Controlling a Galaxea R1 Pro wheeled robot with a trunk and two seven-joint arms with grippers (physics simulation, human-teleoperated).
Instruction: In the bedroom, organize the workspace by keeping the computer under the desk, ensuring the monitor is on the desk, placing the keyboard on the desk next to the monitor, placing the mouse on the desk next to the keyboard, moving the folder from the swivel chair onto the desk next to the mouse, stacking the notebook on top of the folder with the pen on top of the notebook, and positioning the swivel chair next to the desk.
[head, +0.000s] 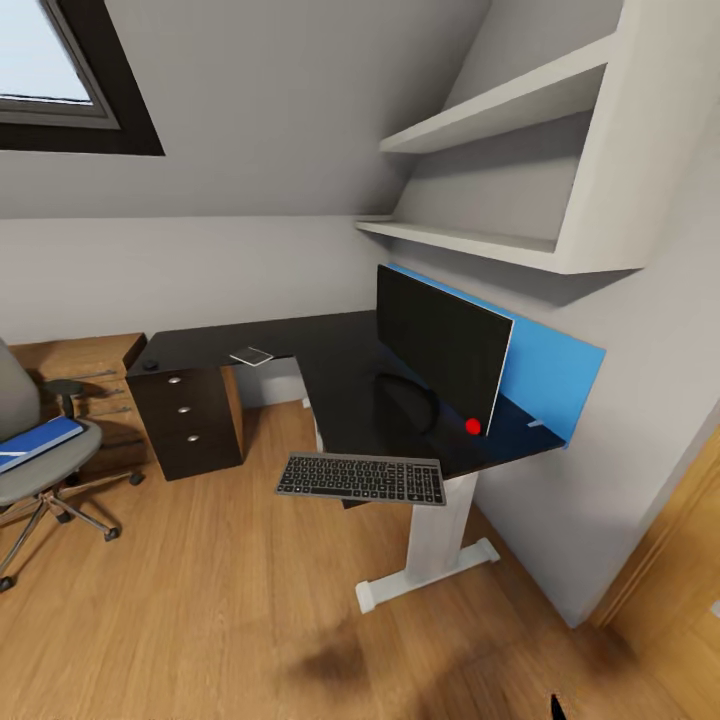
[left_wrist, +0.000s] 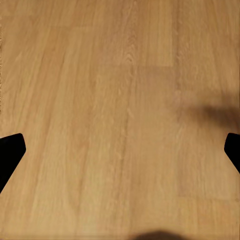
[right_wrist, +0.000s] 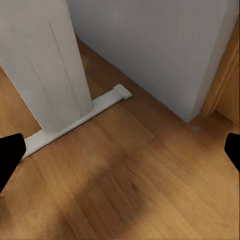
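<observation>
Both pincers (left_wrist: 120, 150) (right_wrist: 120, 155) spread apart over wood floor (left_wrist: 120, 75); keyboard (head: 361, 478) overhangs desk (head: 330, 350) edge; no legible writing.

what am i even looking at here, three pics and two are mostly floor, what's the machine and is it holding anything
These are simulator renders from a wheeled robot with two arms. The big picture comes from a camera on its head, looking down into a bedroom corner. You see a black L-shaped desk with a monitor standing on it, a small flat grey thing and a small dark round thing farther back. A keyboard sticks out over the desk's front edge. At the left, a grey swivel chair carries a blue folder.

The other two pictures come from cameras on each wrist. The left hand points at bare wooden floor; the right hand looks at the desk's white leg. Both hands are open and hold nothing.
</observation>
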